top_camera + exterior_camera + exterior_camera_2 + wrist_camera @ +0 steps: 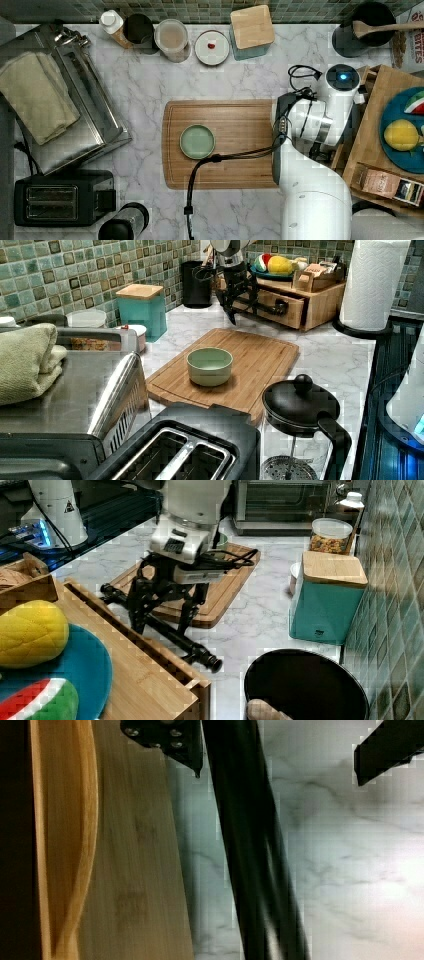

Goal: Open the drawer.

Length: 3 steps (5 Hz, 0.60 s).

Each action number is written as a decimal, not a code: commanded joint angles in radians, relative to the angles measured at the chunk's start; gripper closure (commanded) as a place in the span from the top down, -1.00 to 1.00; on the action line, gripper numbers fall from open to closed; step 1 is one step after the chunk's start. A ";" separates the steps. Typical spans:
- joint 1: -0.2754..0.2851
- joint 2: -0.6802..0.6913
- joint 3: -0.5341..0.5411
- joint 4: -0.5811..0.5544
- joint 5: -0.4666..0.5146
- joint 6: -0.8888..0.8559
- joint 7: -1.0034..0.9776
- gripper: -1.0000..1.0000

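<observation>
The drawer (291,315) sits in a low light-wood stand, and its front (150,652) stands a little way out from the stand's body. A long black bar handle (200,652) runs along that front. My gripper (160,625) reaches down over the handle, open, with one black finger on each side of the bar. In the wrist view the handle (250,870) passes between the fingertips, close to one finger (170,740) and well apart from the other, with the drawer's wooden front (135,870) beside it. From the left view the gripper (240,307) hangs just in front of the drawer.
A bamboo cutting board (240,150) with a green bowl (197,141) lies just behind the arm. On the stand rests a blue plate (85,670) of fruit. A teal box (325,600) and a black pot (305,685) stand by the tiled wall. A paper towel roll (372,282) is beside the stand.
</observation>
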 commanded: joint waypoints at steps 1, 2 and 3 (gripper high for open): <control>0.197 0.004 0.134 0.189 0.045 0.040 0.155 1.00; 0.230 0.007 0.133 0.199 0.035 0.052 0.212 1.00; 0.254 0.036 0.131 0.239 0.039 0.055 0.250 1.00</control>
